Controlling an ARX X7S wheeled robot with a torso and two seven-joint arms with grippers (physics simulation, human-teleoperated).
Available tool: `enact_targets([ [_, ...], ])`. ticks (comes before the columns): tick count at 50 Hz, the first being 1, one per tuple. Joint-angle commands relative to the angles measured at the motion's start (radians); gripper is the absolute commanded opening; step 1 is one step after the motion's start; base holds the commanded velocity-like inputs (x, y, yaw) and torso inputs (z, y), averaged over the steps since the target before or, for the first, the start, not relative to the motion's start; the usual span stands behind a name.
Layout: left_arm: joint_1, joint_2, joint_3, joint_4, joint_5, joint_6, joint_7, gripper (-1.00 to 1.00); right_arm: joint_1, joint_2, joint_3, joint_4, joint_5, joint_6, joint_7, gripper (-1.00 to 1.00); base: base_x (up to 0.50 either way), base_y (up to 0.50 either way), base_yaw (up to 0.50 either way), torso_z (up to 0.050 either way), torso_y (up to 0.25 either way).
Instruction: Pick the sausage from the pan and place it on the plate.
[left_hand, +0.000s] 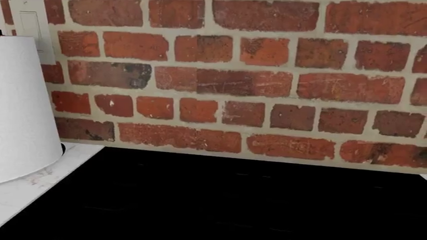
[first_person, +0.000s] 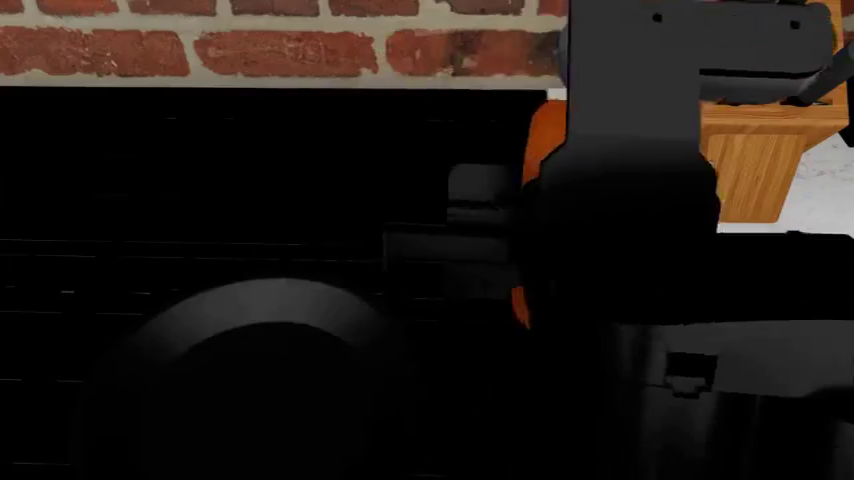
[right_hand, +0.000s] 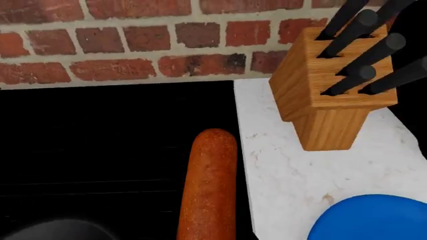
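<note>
The sausage (right_hand: 208, 187) hangs lengthwise close under the right wrist camera, apparently gripped by the right pincer, near the knife block (right_hand: 327, 95). The plate (right_hand: 373, 220) lies on the white table (right_hand: 287, 170) just beside the block. The left pincer is out of view.

Robot body, head view. The right arm (first_person: 627, 170) appears as a broad, dark grey to near-black column with flat, matte faces and squared edges; its upper block (first_person: 694, 45) is lighter grey and carries two small dark round fastener marks and a curved seam line. A lower housing (first_person: 747, 400) is mid-grey with a rounded top edge and a small square recessed detail. Neither wrist view shows any robot part.
</note>
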Motion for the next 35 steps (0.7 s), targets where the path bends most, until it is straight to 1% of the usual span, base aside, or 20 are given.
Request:
enact_targets([
  [1, -0.002, -0.002, 0.002, -0.005, -0.013, 0.002, -0.008, 1.0, -0.007, 0.175, 0.018, -0.071, 0.018, -0.057, 0.029, -1.0, 0.0, 0.0, 0.0, 0.0, 0.0],
  [5, 0.003, -0.002, -0.009, -0.013, -0.021, 0.014, -0.013, 1.0, -0.007, 0.251, 0.001, -0.098, 0.029, -0.094, 0.033, -1.0, 0.0, 0.0, 0.0, 0.0, 0.0],
  [8, 0.007, 0.003, -0.013, -0.024, -0.029, 0.026, -0.02, 1.0, 0.015, 0.314, -0.058, -0.13, 0.044, -0.144, 0.038, -1.0, 0.0, 0.0, 0.0, 0.0, 0.0],
  [12, 0.009, 0.005, -0.018, -0.026, -0.037, 0.032, -0.023, 1.0, 0.027, 0.364, -0.108, -0.163, 0.048, -0.193, 0.034, -1.0, 0.0, 0.0, 0.0, 0.0, 0.0],
  [18, 0.016, 0.009, -0.027, -0.042, -0.051, 0.051, -0.034, 1.0, 0.009, 0.421, -0.147, -0.178, 0.037, -0.24, 0.022, -1.0, 0.0, 0.0, 0.0, 0.0, 0.0],
  [30, 0.026, 0.013, -0.036, -0.062, -0.076, 0.076, -0.054, 1.0, 0.008, 0.515, -0.174, -0.18, 0.038, -0.259, 0.018, -1.0, 0.0, 0.0, 0.0, 0.0, 0.0],
  [35, 0.027, 0.011, -0.031, -0.057, -0.081, 0.069, -0.059, 1.0, 0.006, 0.537, -0.187, -0.167, 0.029, -0.261, 0.01, -1.0, 0.0, 0.0, 0.0, 0.0, 0.0],
])
